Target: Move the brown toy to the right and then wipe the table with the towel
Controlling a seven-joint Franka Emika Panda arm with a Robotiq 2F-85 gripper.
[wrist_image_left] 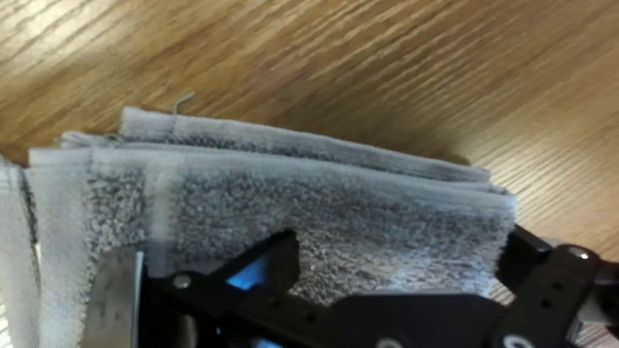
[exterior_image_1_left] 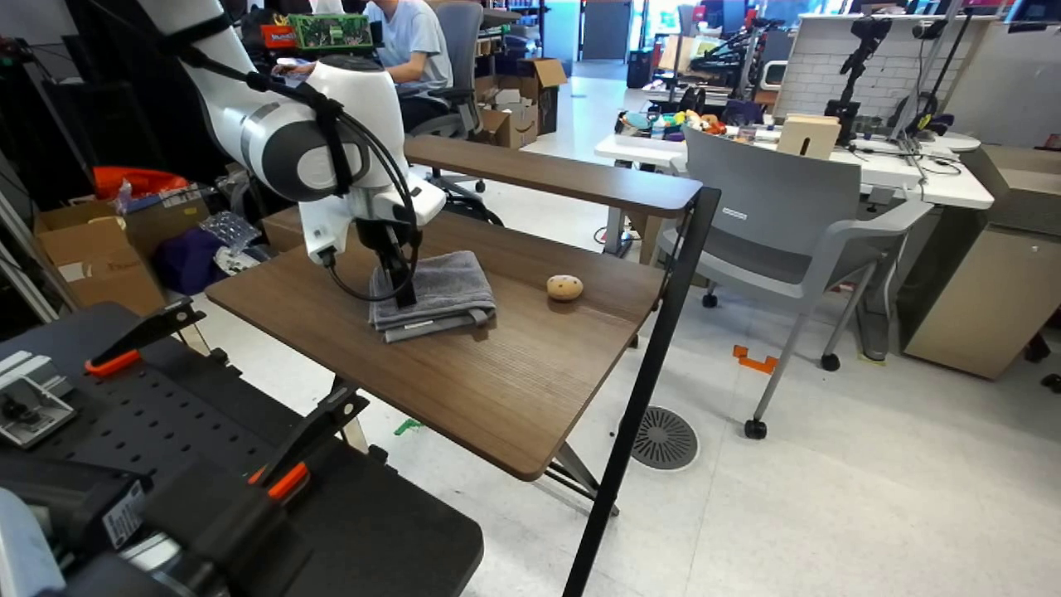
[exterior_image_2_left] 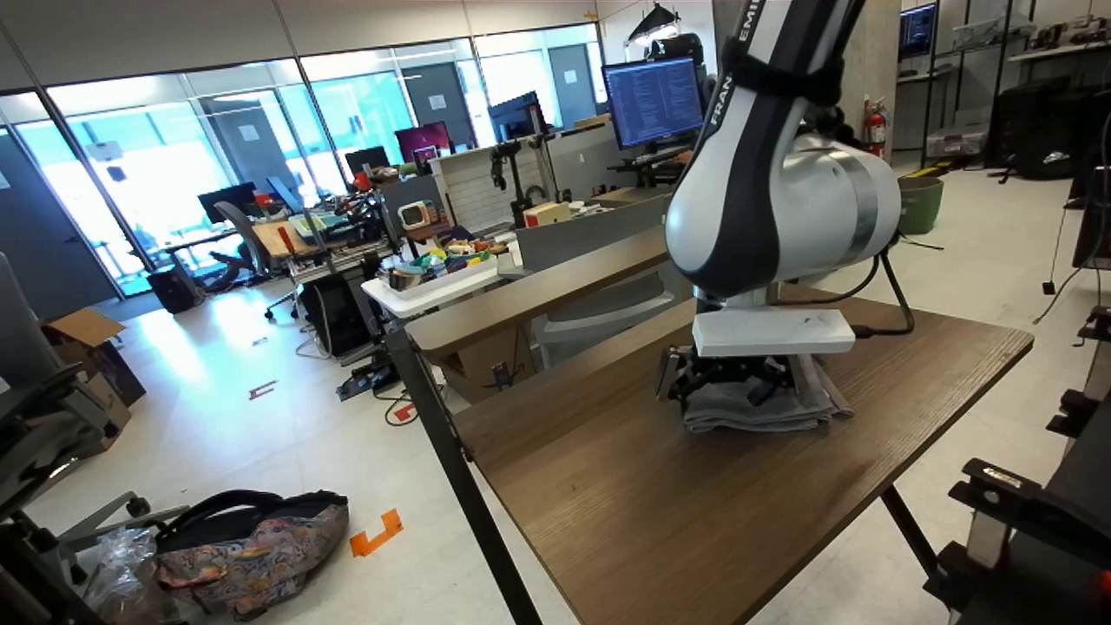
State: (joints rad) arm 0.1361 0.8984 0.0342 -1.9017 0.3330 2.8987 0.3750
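The brown toy [exterior_image_1_left: 564, 288], a small speckled tan lump, sits on the table [exterior_image_1_left: 514, 390] to the right of the towel in an exterior view. It does not show in the other views. The folded grey towel [exterior_image_1_left: 456, 286] lies flat on the table, also seen in an exterior view [exterior_image_2_left: 746, 419] and the wrist view [wrist_image_left: 338, 208]. My gripper [exterior_image_1_left: 401, 286] points down at the towel. In the wrist view my gripper [wrist_image_left: 401, 246] is open. One finger is over the towel, the other just past its right edge, with towel between them. Whether the fingertips touch it, I cannot tell.
A raised brown shelf [exterior_image_1_left: 547, 172] runs along the table's far side. A black metal leg [exterior_image_1_left: 642, 390] rises at its end. A dark cart top [exterior_image_1_left: 365, 514] with clamps [exterior_image_1_left: 311, 435] stands nearby. A grey chair [exterior_image_1_left: 771, 207] stands beyond the table.
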